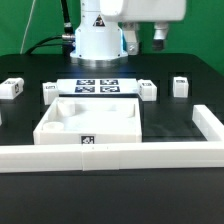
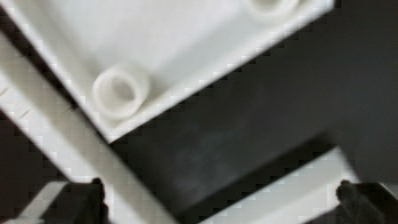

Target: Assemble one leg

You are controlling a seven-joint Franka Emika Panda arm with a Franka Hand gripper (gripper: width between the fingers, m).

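This is a robotics lab, set up as a test rig. A white robot arm (image 1: 97,35) stands at the back of a bare black table (image 1: 25,112), with a green backdrop (image 1: 30,25) behind it. A marker board (image 1: 97,86) of printed tags lies flat on the table. Similar tags mark a leg (image 1: 180,85) and a white tray-like piece (image 1: 62,124). A white rail (image 1: 120,156) fences the work area.
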